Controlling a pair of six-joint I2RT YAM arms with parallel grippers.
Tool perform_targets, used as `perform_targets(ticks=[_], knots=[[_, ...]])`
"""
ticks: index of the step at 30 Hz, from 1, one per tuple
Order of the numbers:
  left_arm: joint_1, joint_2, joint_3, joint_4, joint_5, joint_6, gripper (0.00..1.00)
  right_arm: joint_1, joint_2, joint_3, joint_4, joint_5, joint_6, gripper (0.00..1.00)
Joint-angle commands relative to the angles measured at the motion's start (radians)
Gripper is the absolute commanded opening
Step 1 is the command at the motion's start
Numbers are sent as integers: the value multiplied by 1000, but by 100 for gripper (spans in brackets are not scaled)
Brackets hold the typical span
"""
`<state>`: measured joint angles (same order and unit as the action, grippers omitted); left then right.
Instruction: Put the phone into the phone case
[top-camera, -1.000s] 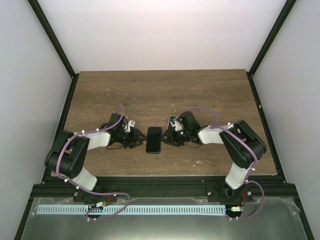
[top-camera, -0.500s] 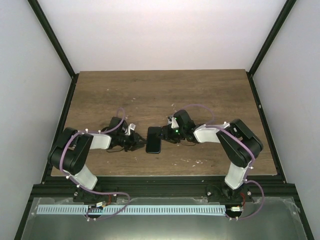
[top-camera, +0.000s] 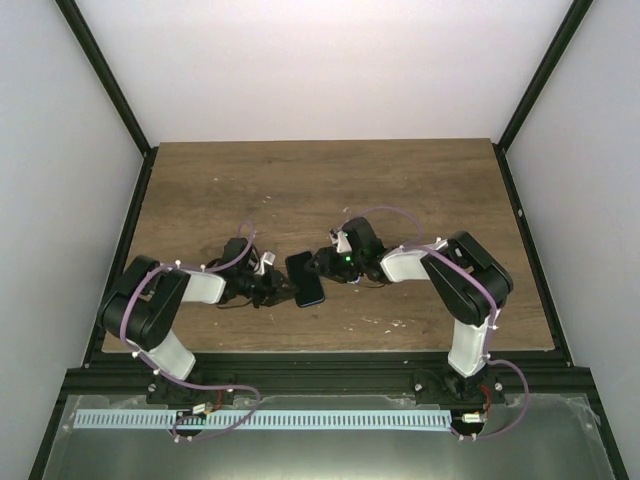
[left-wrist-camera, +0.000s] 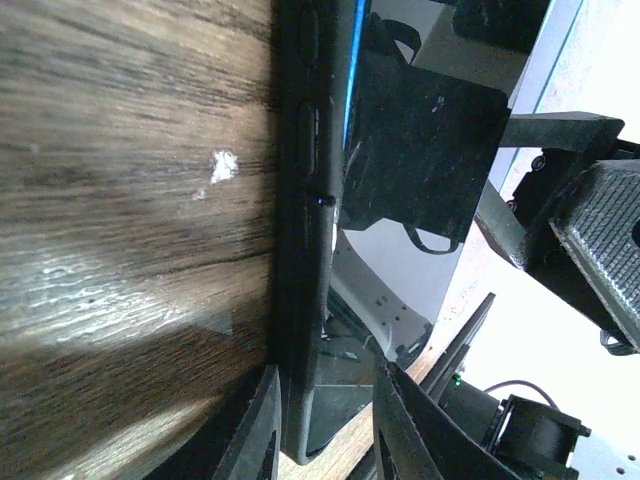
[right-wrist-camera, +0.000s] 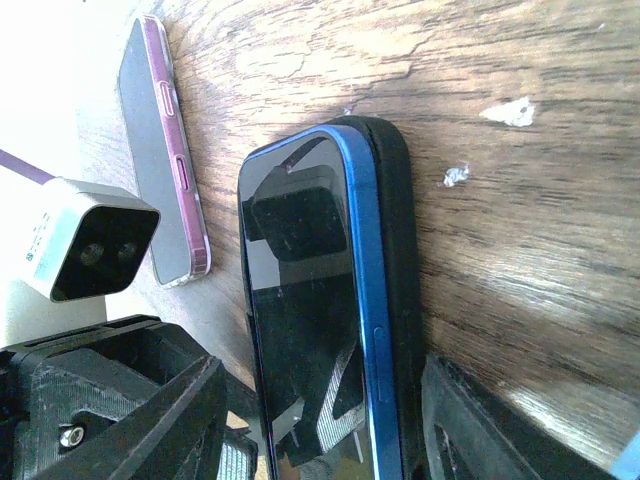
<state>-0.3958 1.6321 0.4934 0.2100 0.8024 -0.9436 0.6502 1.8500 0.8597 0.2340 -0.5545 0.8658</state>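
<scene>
Flanking the phone (right-wrist-camera: 300, 300) at 9 and 3 o'clock, left gripper (left-wrist-camera: 325, 372) and right gripper (right-wrist-camera: 322, 368) sit parted, empty, apparently steadying the phone case (right-wrist-camera: 400, 230).

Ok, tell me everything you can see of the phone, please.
The phone is a slim slab with a glossy black screen and a blue frame bearing a side button. It lies flat, screen up, on the wooden table, its end between the fingers of the right gripper. A black case hugs one long side and a corner; whether it is fully seated, I cannot tell.
</scene>
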Motion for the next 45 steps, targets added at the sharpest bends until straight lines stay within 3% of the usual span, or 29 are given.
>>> perform_targets(ticks=[1,11,23,36,45], knots=[[-11,-19,21,-18,-35,18,29,17,-46,-17,-6,-43,-29,54],[50,-54,79,-171,-119,132,35,17,-95,-70,-82,22,-55,60],[50,13,49,-78,-70,118,33,19,-27,-31,-11,-81,14,62],[15,12,-11,3,-36,57,30,20,-28,-93,332,-263,215,62],[11,-15,-22,-28,-41,72,36,21,-46,-208,614,-303,355,62]])
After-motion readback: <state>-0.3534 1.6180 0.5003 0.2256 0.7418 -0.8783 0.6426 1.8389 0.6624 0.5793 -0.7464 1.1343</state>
